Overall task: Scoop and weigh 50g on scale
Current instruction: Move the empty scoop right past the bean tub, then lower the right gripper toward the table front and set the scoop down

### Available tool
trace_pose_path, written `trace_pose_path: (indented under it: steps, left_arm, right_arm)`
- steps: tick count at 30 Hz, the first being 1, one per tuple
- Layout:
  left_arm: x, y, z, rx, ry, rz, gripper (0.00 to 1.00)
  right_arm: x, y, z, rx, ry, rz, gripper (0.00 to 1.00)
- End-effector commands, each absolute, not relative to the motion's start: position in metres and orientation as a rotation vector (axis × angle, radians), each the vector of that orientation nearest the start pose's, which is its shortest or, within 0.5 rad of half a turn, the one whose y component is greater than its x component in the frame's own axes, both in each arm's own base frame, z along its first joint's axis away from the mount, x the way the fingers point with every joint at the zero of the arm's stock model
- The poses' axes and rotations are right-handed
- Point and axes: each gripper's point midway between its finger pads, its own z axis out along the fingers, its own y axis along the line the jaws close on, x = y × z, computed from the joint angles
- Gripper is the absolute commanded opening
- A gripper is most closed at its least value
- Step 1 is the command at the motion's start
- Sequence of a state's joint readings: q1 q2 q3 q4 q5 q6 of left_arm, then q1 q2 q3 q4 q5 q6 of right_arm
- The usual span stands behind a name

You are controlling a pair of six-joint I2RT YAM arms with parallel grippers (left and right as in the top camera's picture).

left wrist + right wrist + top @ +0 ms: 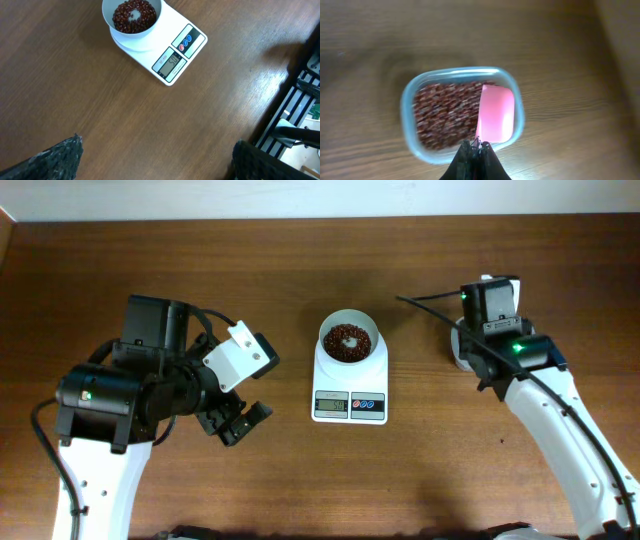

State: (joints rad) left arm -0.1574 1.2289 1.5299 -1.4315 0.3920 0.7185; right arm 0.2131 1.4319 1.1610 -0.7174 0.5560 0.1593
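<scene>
The white scale (349, 385) stands mid-table, and its round bowl (324, 332) holds dark red-brown beans (347, 338). The left wrist view shows the scale (196, 47) and its beans (132, 15) too. My left gripper (243, 418) hangs open to the left of the scale, nothing between its fingers (65, 155). My right gripper (476, 145) is at the table's right, over a clear tub (410, 100) of more beans (445, 115). It is shut on the near end of a pink scoop (496, 112) held above the tub.
In the overhead view the right arm hides most of the clear tub (457, 352). Bare wooden tabletop (300, 480) lies around the scale. A black frame (295, 100) stands beyond the table edge in the left wrist view.
</scene>
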Motion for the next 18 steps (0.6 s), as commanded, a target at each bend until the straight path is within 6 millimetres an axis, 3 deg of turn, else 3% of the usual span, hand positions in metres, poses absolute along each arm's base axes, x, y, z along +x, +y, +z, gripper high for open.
trace_pose_path:
  steps: [1,4,6,8,10,11,13,14,16,18]
  left_arm:
    - [0.235,-0.103,0.285,1.218,2.281,-0.326,0.99]
    - [0.235,-0.103,0.285,1.218,2.281,-0.326,0.99]
    - [0.235,-0.103,0.285,1.218,2.281,-0.326,0.99]
    - [0.235,-0.103,0.285,1.218,2.281,-0.326,0.99]
    - [0.235,-0.103,0.285,1.218,2.281,-0.326,0.99]
    - [0.235,-0.103,0.285,1.218,2.281,-0.326,0.99]
    - [0.235,-0.103,0.285,1.218,2.281,-0.326,0.99]
    - [0.235,-0.103,0.285,1.218,2.281,-0.326,0.99]
    - [0.235,-0.103,0.285,1.218,2.281,-0.326,0.99]
    - [0.235,-0.103,0.285,1.218,2.281,-0.326,0.99]
  right_arm:
    - [0.374,-0.022,0.208,0.262,2.311,-0.592,0.04]
    - [0.381,0.006,0.223,0.318,2.293,-0.304,0.04]
    - [0.370,0.021,0.245,0.334,2.259,-0.126,0.04]
    - [0.347,0.018,0.264,0.400,2.228,-0.062,0.04]
    - [0.295,0.003,0.279,0.538,2.221,-0.020,0.04]
    - [0.277,-0.002,0.278,0.597,2.230,-0.012,0.04]
    - [0.222,-0.013,0.272,0.821,2.234,0.057,0.04]
    - [0.207,-0.010,0.265,0.870,2.247,0.115,0.04]
    - [0.194,0.002,0.241,0.970,2.260,0.246,0.04]
    - [0.193,0.009,0.212,1.081,2.264,0.307,0.04]
